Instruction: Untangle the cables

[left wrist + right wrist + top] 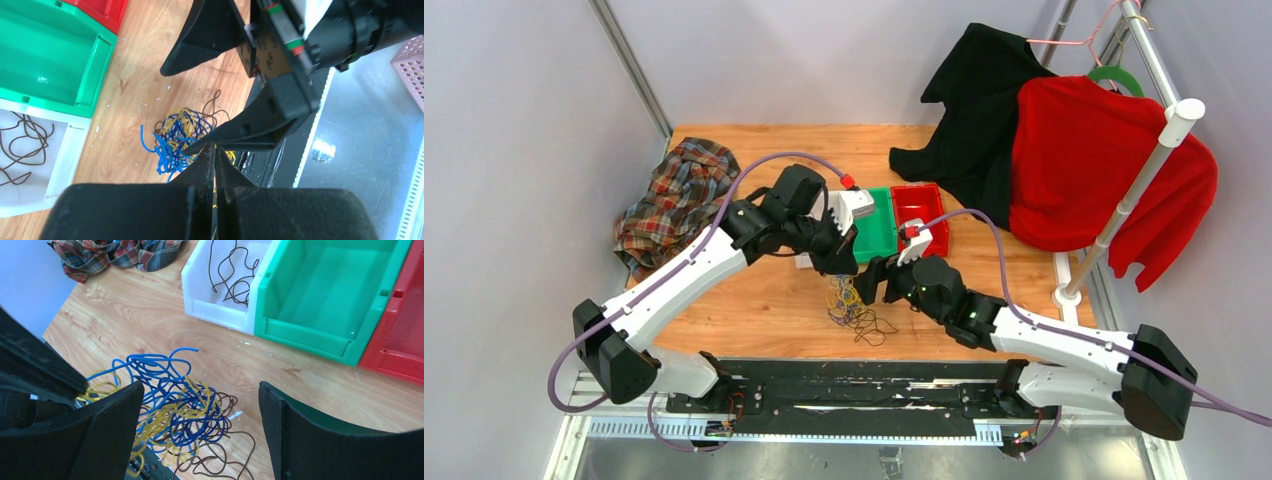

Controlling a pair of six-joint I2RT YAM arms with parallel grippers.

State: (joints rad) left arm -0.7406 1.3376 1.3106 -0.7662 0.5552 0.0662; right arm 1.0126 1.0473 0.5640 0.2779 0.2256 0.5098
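Note:
The cables [849, 305] hang from my left gripper as a tangled clump of blue, yellow and dark brown loops [180, 405] over the wooden table near its front edge. My left gripper [836, 270] hangs just above the clump. Its jaws [215, 150] are pressed together, with a yellow strand [229, 158] running in between them. Yellow loops stretch up toward its finger [35, 365]. My right gripper [879, 285] stands wide open right beside it, over the clump [175, 135]. Its fingers [115, 430] straddle the cables with nothing gripped.
A white bin [220, 315] with dark brown cables in it, a green bin [305, 335] and a red bin [400, 355] stand in a row behind the clump. A plaid shirt [674, 200] lies at the left. Black and red garments [1074, 150] hang on a rack [1139, 190] at the right.

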